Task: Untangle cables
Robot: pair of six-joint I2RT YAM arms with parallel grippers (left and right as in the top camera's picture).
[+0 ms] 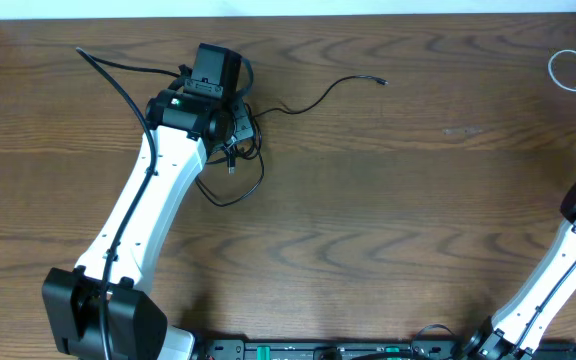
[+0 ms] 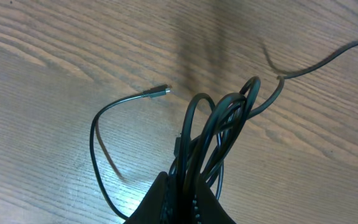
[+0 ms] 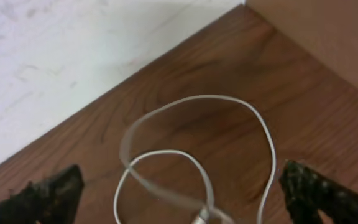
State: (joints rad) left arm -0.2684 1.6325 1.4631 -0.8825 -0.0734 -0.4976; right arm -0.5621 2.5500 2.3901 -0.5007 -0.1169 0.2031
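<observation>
Wooden table point(image 1: 388, 220): bare brown grain, with a pale wall along the far edge and one cable at each end.
Left gripper point(image 2: 185, 202): jaws closed on a bunch of loops of the black cable point(image 2: 219, 118), which hang down from the grip toward the wood.
Black cable, loops: several turns overlap at the grip; whether any of them is truly knotted cannot be told.
Black cable, short end: it curves out in an arc to a small plug point(image 2: 160, 91) lying flat on the table near the bunch.
Black cable, long axis: from the bunch the free tail runs toward the robot's right and slightly toward the far edge, and its tip points right.
Right gripper point(image 3: 185, 193): fingers spread wide and holding nothing.
White cable point(image 3: 197, 97): it lies on the wood between those spread fingers, in the far right corner of the table.
White cable, long axis: none clear, since it rests in two loose overlapping loops.
Done, as judged: the two cables lie well apart and no longer cross.
Left, as judged: the black bunch needs opening out and laying straight, and the white loops may need spreading.
</observation>
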